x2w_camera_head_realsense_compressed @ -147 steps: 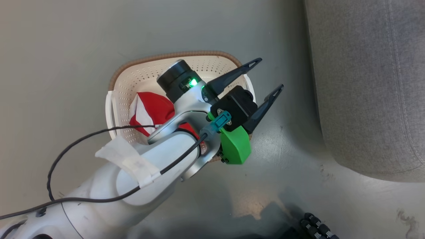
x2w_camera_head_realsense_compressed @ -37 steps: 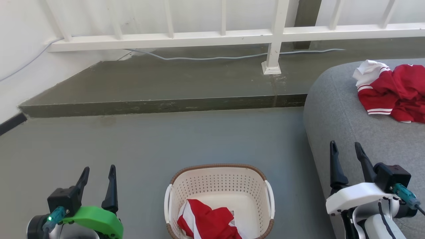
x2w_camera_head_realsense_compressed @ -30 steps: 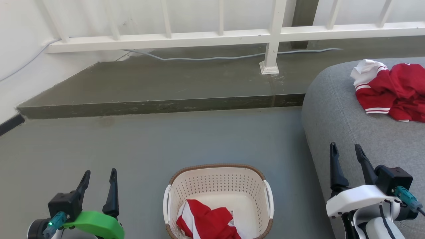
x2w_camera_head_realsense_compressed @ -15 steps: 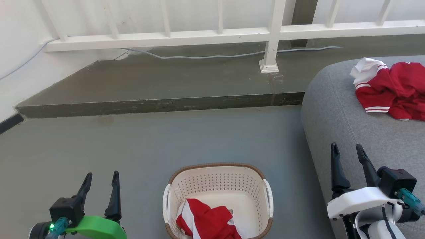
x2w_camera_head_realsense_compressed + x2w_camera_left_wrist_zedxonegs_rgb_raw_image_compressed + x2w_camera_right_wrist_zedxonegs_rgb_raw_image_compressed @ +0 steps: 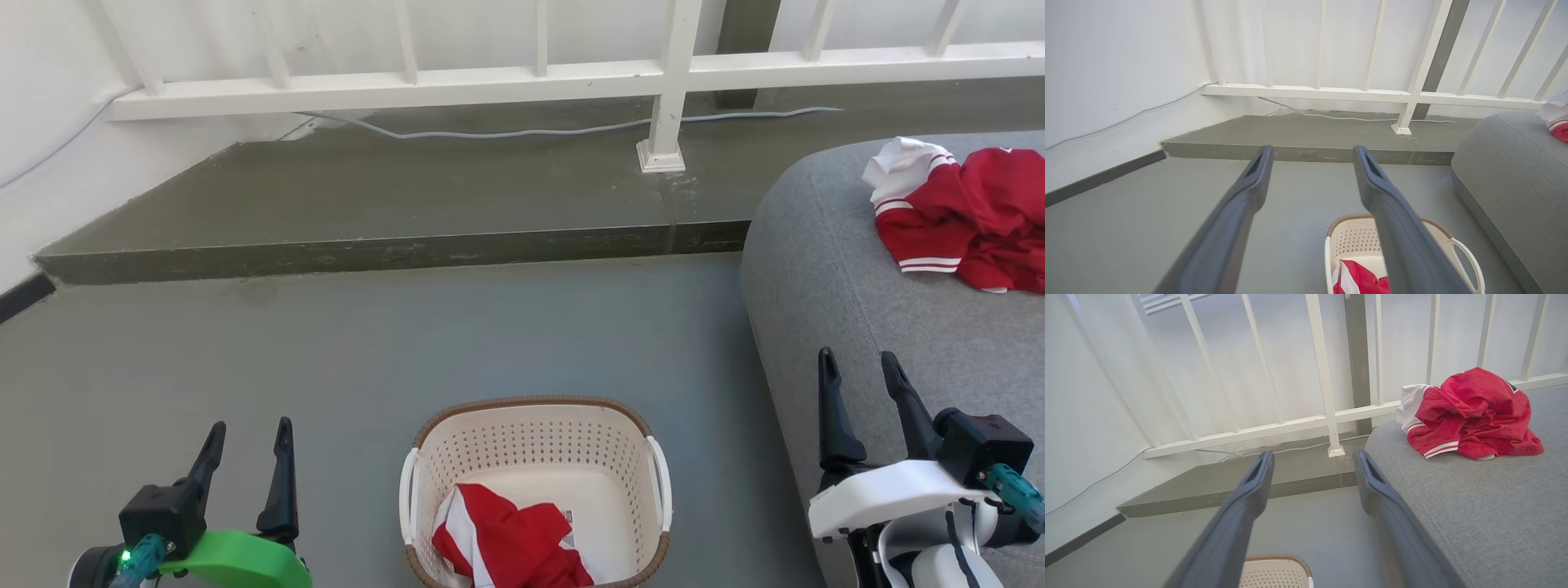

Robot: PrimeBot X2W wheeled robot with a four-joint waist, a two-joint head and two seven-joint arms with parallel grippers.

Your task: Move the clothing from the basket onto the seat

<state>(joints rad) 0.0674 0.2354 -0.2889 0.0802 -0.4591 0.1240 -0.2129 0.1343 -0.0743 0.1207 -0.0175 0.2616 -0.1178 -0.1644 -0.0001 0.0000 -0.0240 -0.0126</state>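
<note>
1. nearest me, the left pincer (image 5: 250,428) is hanging low on the robot's left, its two dark fingers spread wide with nothing between them; it is looking idle, parked clear of the work.
2. the right pincer (image 5: 857,358) is mirroring it on the other side, wide and empty, hovering just beside the rounded near end of the seat (image 5: 824,269).
3. between the two arms the basket (image 5: 522,402) is sitting on the floor (image 5: 367,343), where i am guessing either arm could reach it. one red-and-white garment (image 5: 506,543) is lying crumpled in its near-left part, so i am judging the job about half done.
4. further off to the right, the other garment (image 5: 971,220) is lying heaped on top of the seat, close to the far edge, but it is not likely to be sliding off.
5. farthest away, a raised step (image 5: 367,196) and a white railing (image 5: 522,77) are running along the wall, with a pale cable (image 5: 522,131) trailing at the railing's foot.
</note>
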